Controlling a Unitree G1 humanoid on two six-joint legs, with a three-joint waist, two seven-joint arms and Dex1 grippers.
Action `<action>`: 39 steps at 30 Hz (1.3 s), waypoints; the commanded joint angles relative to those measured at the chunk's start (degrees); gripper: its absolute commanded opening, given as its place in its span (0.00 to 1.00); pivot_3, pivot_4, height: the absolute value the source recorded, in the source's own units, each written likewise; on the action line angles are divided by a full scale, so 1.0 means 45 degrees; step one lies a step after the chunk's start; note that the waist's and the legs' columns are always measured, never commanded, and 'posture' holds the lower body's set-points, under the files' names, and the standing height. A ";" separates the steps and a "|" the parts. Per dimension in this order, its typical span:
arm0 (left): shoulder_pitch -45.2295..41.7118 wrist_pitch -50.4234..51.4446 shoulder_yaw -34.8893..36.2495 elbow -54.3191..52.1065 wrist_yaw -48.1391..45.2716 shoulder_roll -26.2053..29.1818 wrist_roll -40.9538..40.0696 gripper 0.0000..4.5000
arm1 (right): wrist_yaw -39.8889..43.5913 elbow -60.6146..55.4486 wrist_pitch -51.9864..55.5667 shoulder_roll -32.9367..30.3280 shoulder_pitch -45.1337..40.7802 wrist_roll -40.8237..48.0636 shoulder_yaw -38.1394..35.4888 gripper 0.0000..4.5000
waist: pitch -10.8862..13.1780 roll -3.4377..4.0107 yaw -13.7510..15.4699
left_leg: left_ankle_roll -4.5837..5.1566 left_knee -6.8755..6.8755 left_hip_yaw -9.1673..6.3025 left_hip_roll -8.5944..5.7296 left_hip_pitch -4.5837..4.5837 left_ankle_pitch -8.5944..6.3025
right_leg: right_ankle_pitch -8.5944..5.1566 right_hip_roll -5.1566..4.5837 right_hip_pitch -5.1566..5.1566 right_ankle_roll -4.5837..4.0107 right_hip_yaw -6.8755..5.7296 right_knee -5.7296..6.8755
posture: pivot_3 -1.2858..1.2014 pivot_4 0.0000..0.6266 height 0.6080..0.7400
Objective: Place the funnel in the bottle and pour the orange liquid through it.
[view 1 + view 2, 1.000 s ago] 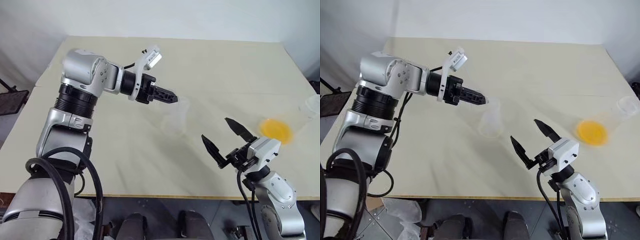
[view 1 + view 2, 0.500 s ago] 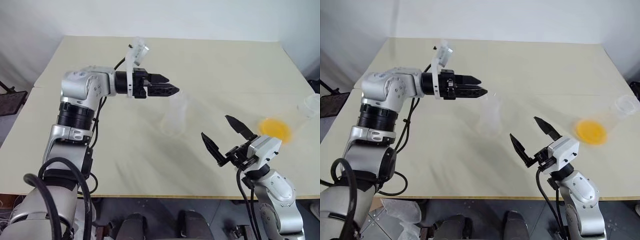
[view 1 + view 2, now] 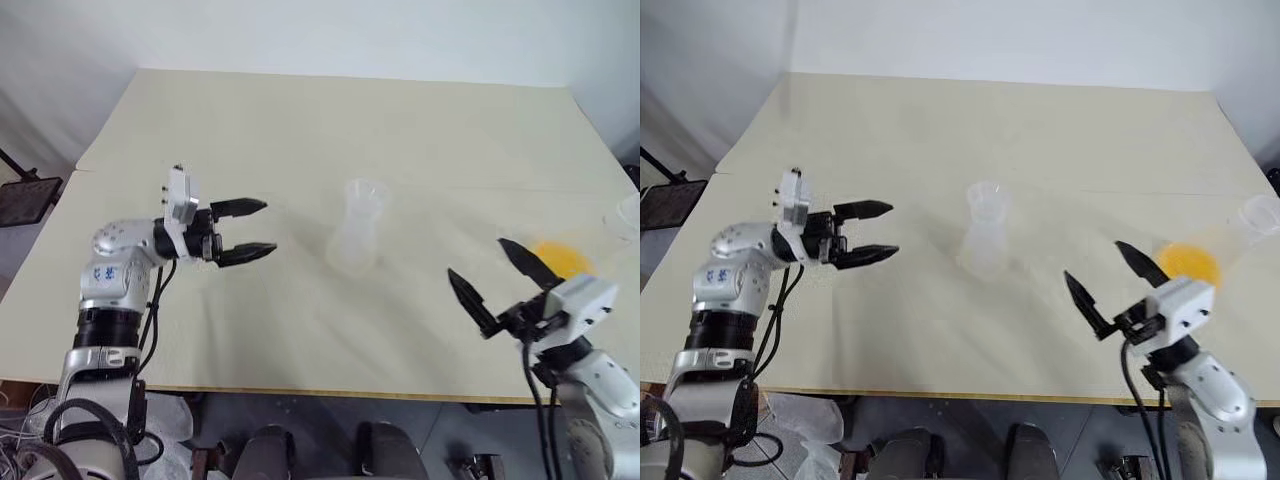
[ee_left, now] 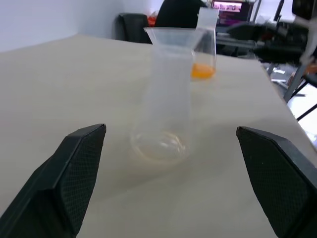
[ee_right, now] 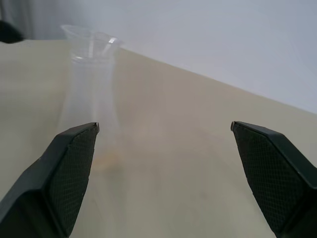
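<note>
A pale cream table (image 3: 300, 120) is seen from above. Near its centre stands the bottle (image 3: 358, 232), upright and alone. It is clear plastic, almost colourless against the tabletop, with a cone-shaped lower body widening to a round base and a tall, wide cylindrical neck. Seated in the mouth of the neck is the funnel (image 3: 366, 189), a small clear cone whose flared rim stands just above and slightly wider than the neck; its stem cannot be made out through the clear walls. The bottle's base looks empty in the left wrist view.

Taking the bottle as the centre of a clock face, with twelve o'clock at the far edge of the table, the left gripper (image 3: 253, 229) lies at about nine o'clock, well apart from the bottle. It is level and points toward the bottle, with its two black fingers spread wide and nothing between them.

The right gripper (image 3: 500, 278) sits at about four o'clock, near the front edge of the table, also well apart from the bottle. Its fingers are spread wide and hold nothing.

The orange liquid (image 3: 560, 259) shows at about three o'clock, near the table's right edge, as a bright yellow-orange pool inside a clear flask (image 3: 1230, 240) that stands upright. It lies just beyond the right gripper.
</note>
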 commanded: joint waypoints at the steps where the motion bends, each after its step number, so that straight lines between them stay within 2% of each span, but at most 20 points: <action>1: 0.0941 -0.1296 0.0393 -0.0914 0.0182 -0.0102 0.0014 1.00 | -0.0173 -0.0104 -0.0392 0.0036 0.1140 0.0557 -0.2099 1.00 | -0.0005 0.0008 0.0004 | 0.0000 0.0000 0.0003 0.0000 -0.0001 0.0000 | 0.0000 0.0000 0.0000 0.0000 0.0000 -0.0002 | 0.52 0.24 1.00; 6: 0.2000 -0.1256 0.0387 -0.2357 0.0795 -0.0829 -0.0634 1.00 | -0.0691 0.0477 -0.0702 0.0640 0.2338 0.0972 -0.4052 1.00 | -0.0016 0.0026 -0.0024 | 0.0002 -0.0040 0.0034 0.0004 0.0030 -0.0001 | 0.0000 -0.0002 0.0004 0.0000 0.0007 -0.0002 | 0.52 0.24 1.00; 12: 0.1999 -0.0960 0.0416 -0.3062 0.1465 -0.1247 -0.0804 1.00 | -0.2105 0.0902 0.0222 0.0779 0.2089 0.0707 -0.4566 1.00 | -0.0027 0.0045 -0.0113 | 0.0003 -0.0019 0.0031 0.0020 0.0073 0.0000 | 0.0000 0.0007 0.0013 0.0000 0.0085 0.0001 | 0.52 0.24 1.00; 17: 0.1993 -0.0544 0.0366 -0.3221 0.1402 -0.1012 -0.0904 1.00 | -0.3689 0.1240 0.1964 0.0117 0.0669 0.0814 -0.4685 1.00 | -0.0034 0.0058 -0.0127 | 0.0003 -0.0074 0.0098 0.0023 0.0167 0.0000 | -0.0001 0.0012 0.0031 -0.0001 0.0166 0.0005 | 0.52 0.24 1.00; 23: 0.2100 0.0397 0.0180 -0.3797 0.1298 -0.0957 -0.1309 1.00 | -0.3868 0.2733 0.3575 -0.1233 -0.1110 0.1017 -0.4662 1.00 | -0.0036 0.0060 -0.0041 | 0.0004 -0.0073 0.0098 0.0017 0.0162 -0.0001 | 0.0000 0.0011 0.0029 0.0000 0.0174 0.0002 | 0.52 0.24 1.00; 27: 0.2060 0.0520 0.0106 -0.4070 0.1387 -0.1076 -0.1269 1.00 | -0.4413 0.4547 0.4635 -0.2395 -0.2923 0.0472 -0.4441 1.00 | -0.0036 0.0061 -0.0079 | 0.0012 -0.0073 0.0103 0.0012 0.0159 -0.0005 | 0.0000 0.0006 0.0029 0.0000 0.0176 -0.0002 | 0.52 0.24 1.00; 39: 0.2204 0.0277 0.0150 -0.4241 0.1735 -0.1320 -0.1224 1.00 | -0.3155 0.7209 0.4978 -0.3056 -0.5939 0.0606 -0.3744 1.00 | -0.0037 0.0063 -0.0099 | 0.0012 -0.0077 0.0128 0.0021 0.0157 -0.0005 | 0.0000 0.0010 0.0021 0.0000 0.0176 -0.0003 | 0.52 0.24 1.00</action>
